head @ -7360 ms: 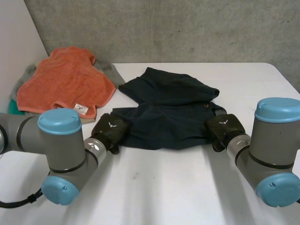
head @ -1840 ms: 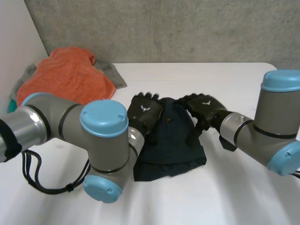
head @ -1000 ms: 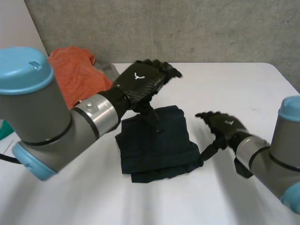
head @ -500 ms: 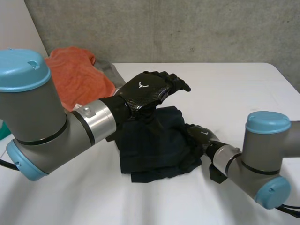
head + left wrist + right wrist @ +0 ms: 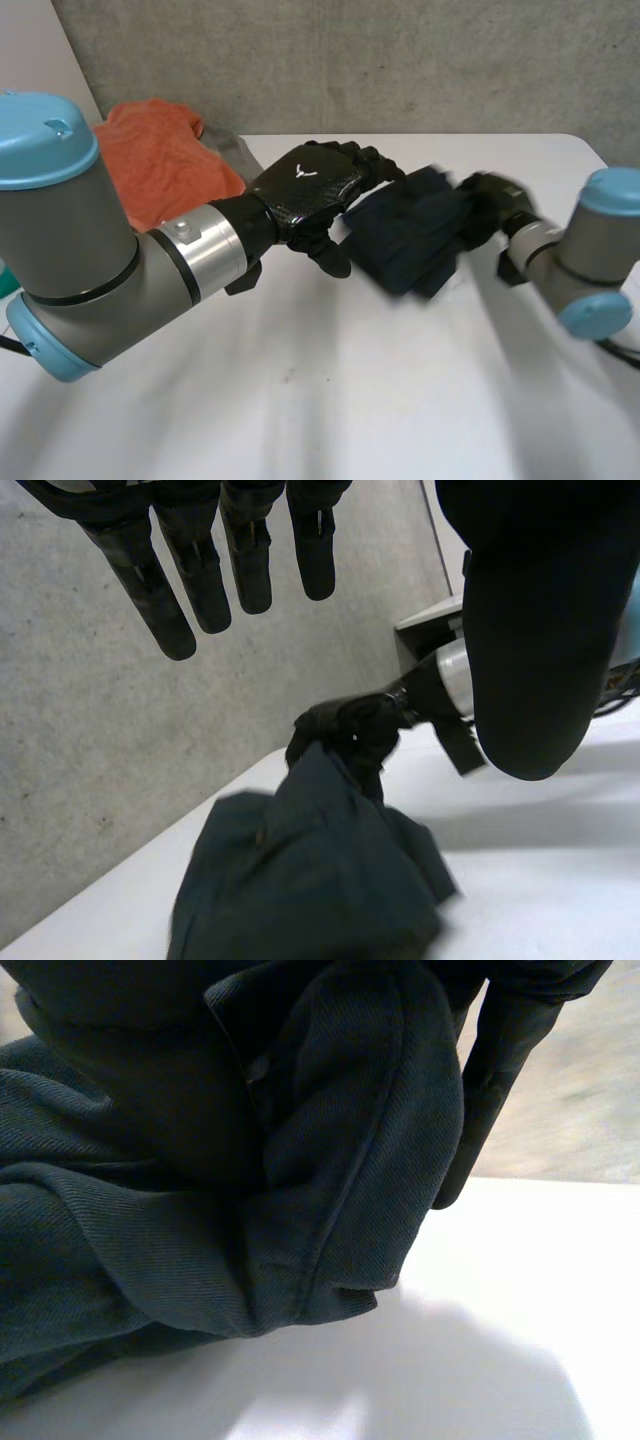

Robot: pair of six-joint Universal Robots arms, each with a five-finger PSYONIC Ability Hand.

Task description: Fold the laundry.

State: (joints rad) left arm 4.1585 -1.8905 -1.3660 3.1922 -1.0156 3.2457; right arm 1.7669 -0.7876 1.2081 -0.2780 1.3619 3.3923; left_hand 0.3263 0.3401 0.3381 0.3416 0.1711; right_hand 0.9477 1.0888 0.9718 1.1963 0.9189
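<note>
your right hand (image 5: 490,205) is clenched on one edge of the dark blue garment (image 5: 410,235), which hangs bunched from it over the white table (image 5: 330,400), right of the middle. your left hand (image 5: 310,190) hovers just beside the cloth with its fingers (image 5: 200,570) straight and spread, gripping nothing. an orange towel (image 5: 150,160) lies at the table's far left corner.

Your head view looks down on the white table (image 5: 300,420) from behind the arms. The left wrist view looks across it. The right wrist view sits close against the bunched dark navy cloth garment (image 5: 150,1210), which all three views share.
</note>
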